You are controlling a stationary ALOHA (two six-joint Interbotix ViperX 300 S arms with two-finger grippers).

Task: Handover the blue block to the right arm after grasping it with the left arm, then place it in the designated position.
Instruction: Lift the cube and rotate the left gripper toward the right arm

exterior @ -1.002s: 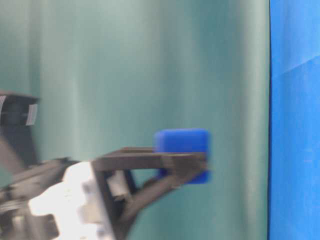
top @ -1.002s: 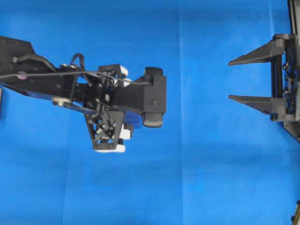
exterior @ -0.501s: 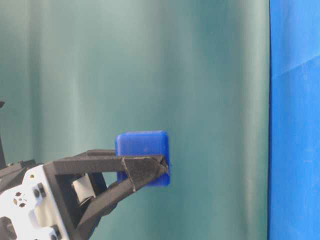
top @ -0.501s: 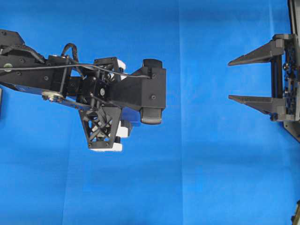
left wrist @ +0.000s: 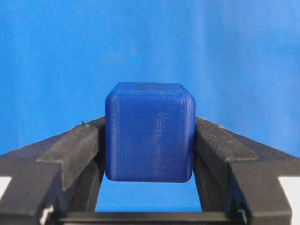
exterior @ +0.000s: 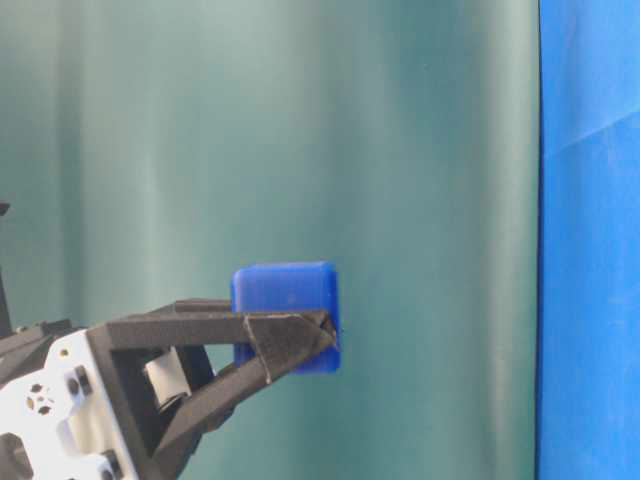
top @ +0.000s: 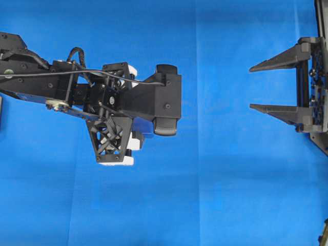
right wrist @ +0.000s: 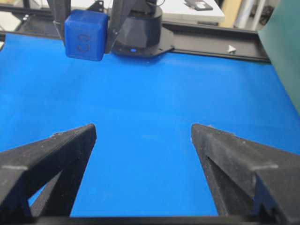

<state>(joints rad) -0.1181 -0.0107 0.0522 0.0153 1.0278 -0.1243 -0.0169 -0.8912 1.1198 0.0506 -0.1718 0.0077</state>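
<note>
1. Your left gripper is clamped on the block, one finger against each side face. That leaves the front, top and bottom faces bare, which is what the other arm needs for a handover.
2. The block is off the cloth, held in the air at the fingertips; the table-level view shows it poking out past the tips rather than buried deep between them.
3. Your right gripper sits at the right edge, well apart from the left arm, jaws spread wide and empty. It looks parked as a receiver, facing the block.
4. By my reading, the grasp is done and the handover is not yet begun; the two grippers must first close the gap.
</note>
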